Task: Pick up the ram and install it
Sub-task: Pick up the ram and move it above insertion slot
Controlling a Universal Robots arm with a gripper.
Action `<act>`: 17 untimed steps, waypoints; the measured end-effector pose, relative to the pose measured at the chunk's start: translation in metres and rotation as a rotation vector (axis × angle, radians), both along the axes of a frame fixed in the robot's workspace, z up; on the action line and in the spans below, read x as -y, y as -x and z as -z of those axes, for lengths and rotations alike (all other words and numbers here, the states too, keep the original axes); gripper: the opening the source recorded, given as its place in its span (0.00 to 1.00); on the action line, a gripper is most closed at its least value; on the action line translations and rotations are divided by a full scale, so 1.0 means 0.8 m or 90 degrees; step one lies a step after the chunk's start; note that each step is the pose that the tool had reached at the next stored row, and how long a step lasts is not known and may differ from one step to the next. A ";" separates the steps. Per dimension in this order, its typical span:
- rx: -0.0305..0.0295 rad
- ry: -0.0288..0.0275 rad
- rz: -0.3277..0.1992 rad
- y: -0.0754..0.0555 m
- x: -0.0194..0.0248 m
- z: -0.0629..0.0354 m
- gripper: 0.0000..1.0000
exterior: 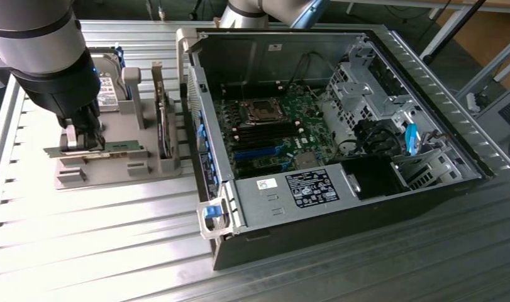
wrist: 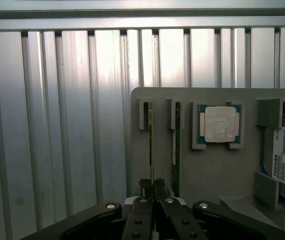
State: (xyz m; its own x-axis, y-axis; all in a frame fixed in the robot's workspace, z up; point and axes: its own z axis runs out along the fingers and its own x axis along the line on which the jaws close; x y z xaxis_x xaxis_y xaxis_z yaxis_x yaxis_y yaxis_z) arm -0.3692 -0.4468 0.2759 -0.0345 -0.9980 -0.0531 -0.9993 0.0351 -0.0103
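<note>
Gripper (wrist: 152, 191) pinched narrowly onto the ram (wrist: 151, 145), which is held on edge just above the grey holder's (wrist: 212, 170) outermost slot, just beside a second stick (wrist: 176, 140) in the holder.

Open case (exterior: 322, 207) on slatted table (exterior: 95, 251). Grey holder (exterior: 112, 170) just beside the case, on the exterior view's left of it. Arm (exterior: 36, 38) comes down over the holder end farthest from the case. Gripper (exterior: 77, 143) is low, fingers together on the end of the ram (exterior: 124, 148), which is held on edge just above the holder. Dark card (exterior: 164, 119) upright in the holder, on the side nearest the case. Hard drive (exterior: 109, 85) at the holder's back, partly behind the arm. Inside the case: motherboard (exterior: 297, 119), CPU socket (exterior: 259, 111), black and blue slots (exterior: 259, 143), labelled power supply (exterior: 309, 187). Blue latch (exterior: 210, 212) at the case's near corner.
</note>
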 end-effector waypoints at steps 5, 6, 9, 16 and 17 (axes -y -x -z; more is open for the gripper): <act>0.0001 -0.0001 0.000 0.000 0.0000 -0.007 0.11; 0.0000 0.0000 0.000 0.000 0.0000 -0.009 0.11; 0.0001 -0.0001 0.000 0.000 0.0000 -0.012 0.11; 0.0001 0.0000 0.000 0.000 0.0000 -0.021 0.11; 0.0001 0.0000 0.000 0.000 0.0000 -0.022 0.11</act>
